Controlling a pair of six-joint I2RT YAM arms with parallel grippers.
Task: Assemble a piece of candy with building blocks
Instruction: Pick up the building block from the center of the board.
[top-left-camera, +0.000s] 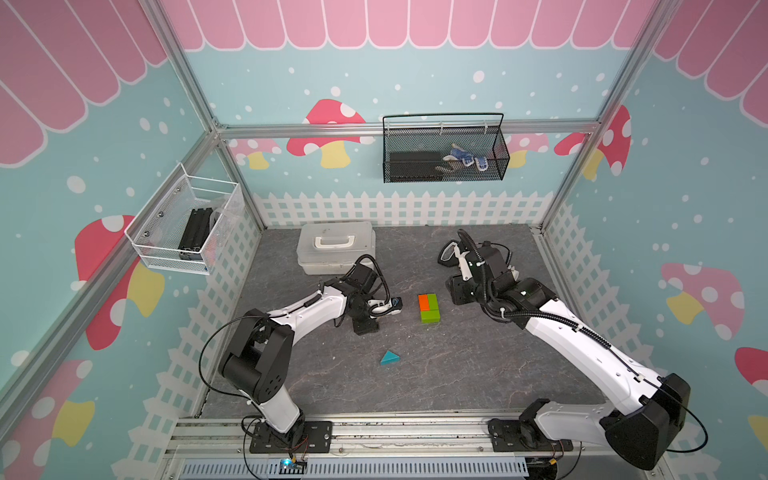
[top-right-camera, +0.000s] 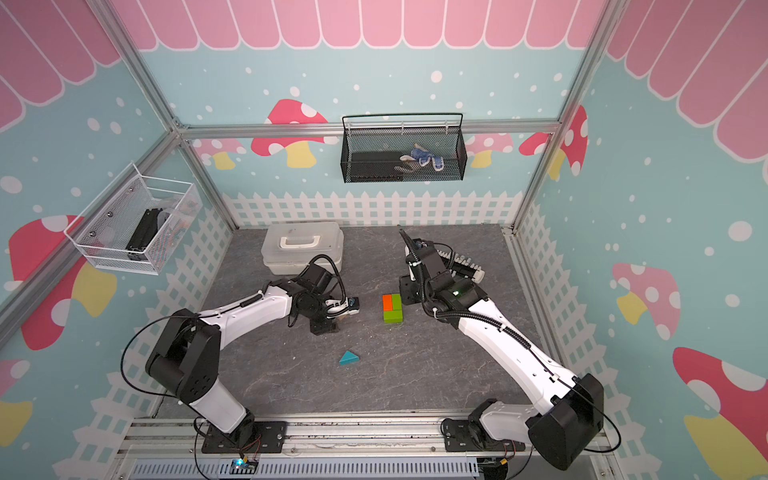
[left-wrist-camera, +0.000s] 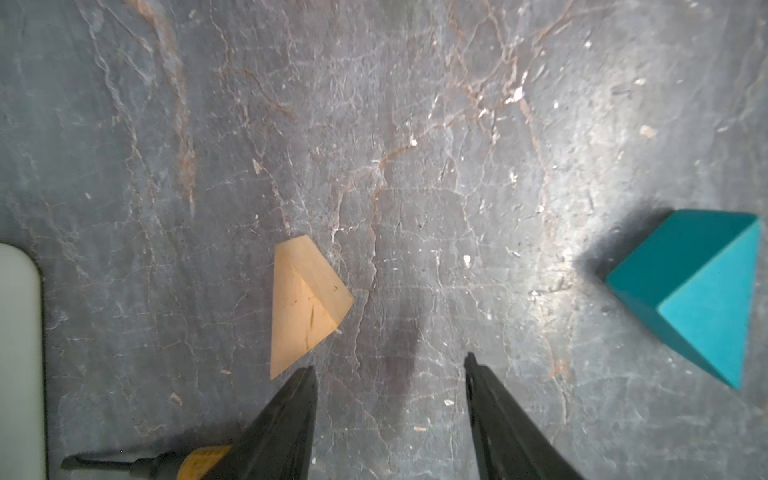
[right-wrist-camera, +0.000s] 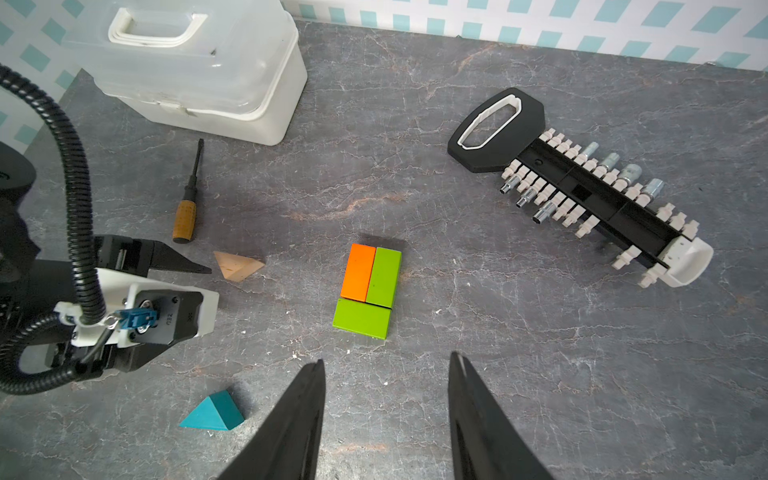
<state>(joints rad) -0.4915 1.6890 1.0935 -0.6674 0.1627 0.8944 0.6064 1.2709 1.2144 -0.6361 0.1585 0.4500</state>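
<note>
left end effector (left-wrist-camera: 390, 365): mine, jaws apart, empty; tan prism (left-wrist-camera: 305, 303) just beside one tip, likely my next pick
right end effector (right-wrist-camera: 387, 357): jaws apart, empty, facing body
body (right-wrist-camera: 368, 291): orange-and-green, pieces touching, mid worktop (right-wrist-camera: 457, 395)
teal prism (left-wrist-camera: 698, 291): loose, apart

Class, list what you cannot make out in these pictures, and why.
Tan prism: mostly hidden under the left arm in both top views.
Screwdriver: left wrist view, handle behind the left gripper.
Socket rack: mostly behind the right arm in a top view.
</note>
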